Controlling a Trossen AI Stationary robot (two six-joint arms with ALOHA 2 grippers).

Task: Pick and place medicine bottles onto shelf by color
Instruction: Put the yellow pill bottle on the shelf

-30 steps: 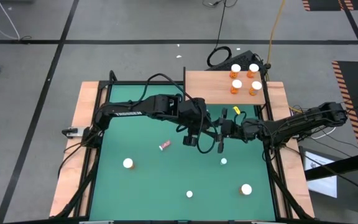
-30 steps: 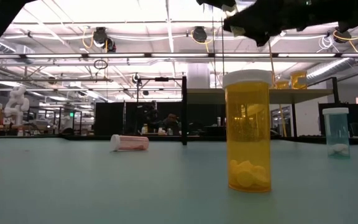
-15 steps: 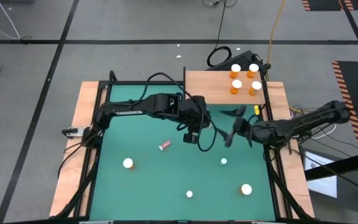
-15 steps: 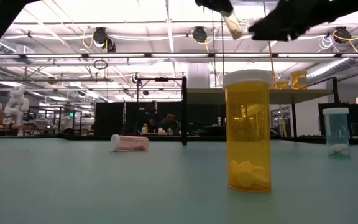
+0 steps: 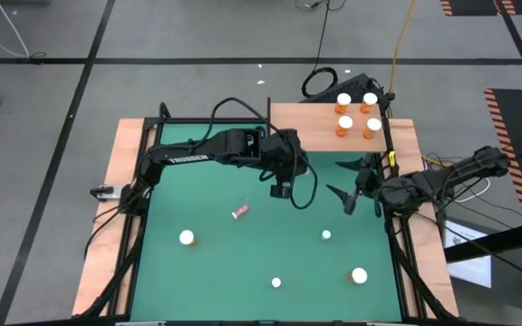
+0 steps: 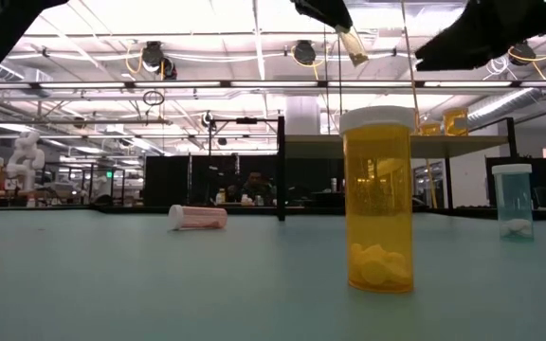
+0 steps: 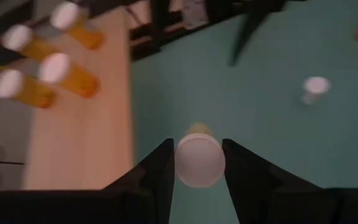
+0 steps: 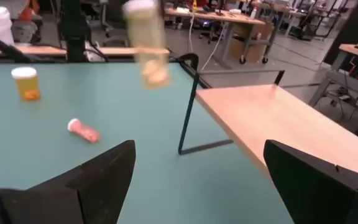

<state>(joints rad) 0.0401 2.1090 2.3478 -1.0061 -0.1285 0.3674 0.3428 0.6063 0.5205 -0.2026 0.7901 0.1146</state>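
My left gripper (image 5: 284,188) hangs over the green mat's far middle, shut on a pale medicine bottle (image 8: 146,45) with a white cap, also seen high in the low view as the bottle (image 6: 354,44). My right gripper (image 5: 344,184) stands open to its right with nothing between its fingers. The shelf (image 5: 302,129) at the far right carries several orange bottles (image 5: 344,123) standing upright. More bottles stand on the mat: one (image 5: 187,237), another (image 5: 326,234) and a large orange one (image 6: 379,201). A pink bottle (image 5: 240,211) lies on its side. My left gripper pinches the bottle at its cap end (image 7: 199,163) between its two fingers (image 7: 159,168), one on each side. The fingers come from above, pointing down. The bottle hangs below them, slightly tilted, body down, lifted clear of the mat.
The shelf's thin black post (image 8: 187,106) stands at its near corner, between the held bottle and the board. Wooden strips (image 5: 125,181) frame the mat. Cables (image 5: 324,81) lie beyond the shelf. Bare mat lies between the standing bottles.
My right gripper has opened, let go of the pale bottle and drawn back toward the table's right edge. My left gripper keeps the bottle and has shifted a little toward the far edge and the shelf.
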